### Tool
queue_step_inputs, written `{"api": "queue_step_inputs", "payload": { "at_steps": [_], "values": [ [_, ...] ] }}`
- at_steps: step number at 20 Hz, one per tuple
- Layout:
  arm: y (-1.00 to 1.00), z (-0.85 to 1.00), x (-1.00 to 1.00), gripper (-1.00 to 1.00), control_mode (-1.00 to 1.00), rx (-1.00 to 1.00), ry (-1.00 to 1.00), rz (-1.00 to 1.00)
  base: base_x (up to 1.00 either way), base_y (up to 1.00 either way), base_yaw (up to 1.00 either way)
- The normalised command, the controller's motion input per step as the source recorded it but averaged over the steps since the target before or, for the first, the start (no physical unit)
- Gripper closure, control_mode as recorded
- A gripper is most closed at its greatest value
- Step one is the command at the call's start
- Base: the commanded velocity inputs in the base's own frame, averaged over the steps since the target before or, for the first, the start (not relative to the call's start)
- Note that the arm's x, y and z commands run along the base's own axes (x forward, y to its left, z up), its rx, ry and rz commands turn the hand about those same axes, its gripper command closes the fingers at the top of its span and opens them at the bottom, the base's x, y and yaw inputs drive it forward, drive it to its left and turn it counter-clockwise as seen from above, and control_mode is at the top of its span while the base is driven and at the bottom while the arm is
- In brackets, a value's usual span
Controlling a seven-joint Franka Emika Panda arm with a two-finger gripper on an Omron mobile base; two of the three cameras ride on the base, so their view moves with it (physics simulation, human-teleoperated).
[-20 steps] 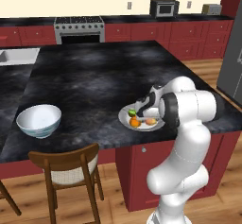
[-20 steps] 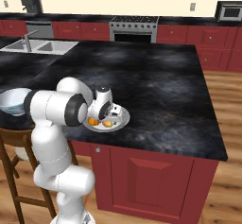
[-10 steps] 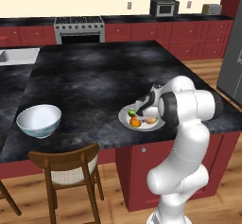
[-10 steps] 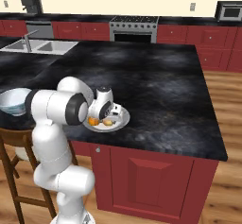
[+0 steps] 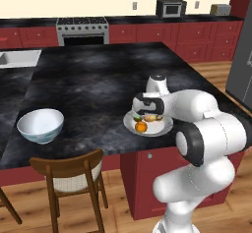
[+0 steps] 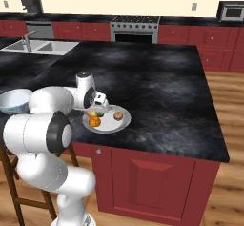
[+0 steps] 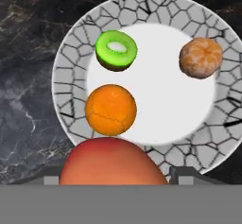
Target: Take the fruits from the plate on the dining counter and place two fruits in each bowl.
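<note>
Peach-pink fruit [image 7: 112, 164] gripped between jaws of gripper [image 7: 113, 176], held above near rim of plate [image 7: 71, 43]. Orange [image 7: 110, 109], green cut fruit [image 7: 116, 49], tan-brown fruit [image 7: 201, 57] seen lying on plate. Bowl [image 5: 40, 125] placed well apart on dining counter [image 5: 88, 84].

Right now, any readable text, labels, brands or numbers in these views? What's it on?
None readable.
The plate carries only a cracked-line pattern on its rim, no lettering.
The four fruits, the bowl and the dining counter are unmarked.
The microwave and stove at the back are too small to show any brand or markings.
</note>
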Motion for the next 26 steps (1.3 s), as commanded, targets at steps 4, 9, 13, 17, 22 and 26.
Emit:
{"api": "queue_step_inputs", "payload": {
  "at_steps": [4, 9, 13, 17, 22, 26],
  "values": [
    [0.89, 0.82, -0.47, 1.00, -1.00, 0.00, 0.00, -0.03, 0.00, 0.00, 0.00],
    [0.82, 0.52, -0.04, 1.00, -1.00, 0.00, 0.00, 0.00, 0.00, 0.00, 0.00],
    [0.58, 0.38, -0.17, 1.00, -1.00, 0.01, 0.00, 0.00, 0.00, 0.00, 0.00],
    [0.45, 0.37, -0.21, 1.00, -1.00, 0.02, 0.00, 0.00, 0.00, 0.00, 0.00],
    [0.46, 0.13, -0.42, 1.00, -1.00, 0.00, 0.00, 0.05, 0.00, 0.00, 0.00],
    [0.52, 0.00, -0.39, 1.00, -1.00, 0.11, -0.10, 0.30, 0.00, 0.00, 0.00]
  ]
}}
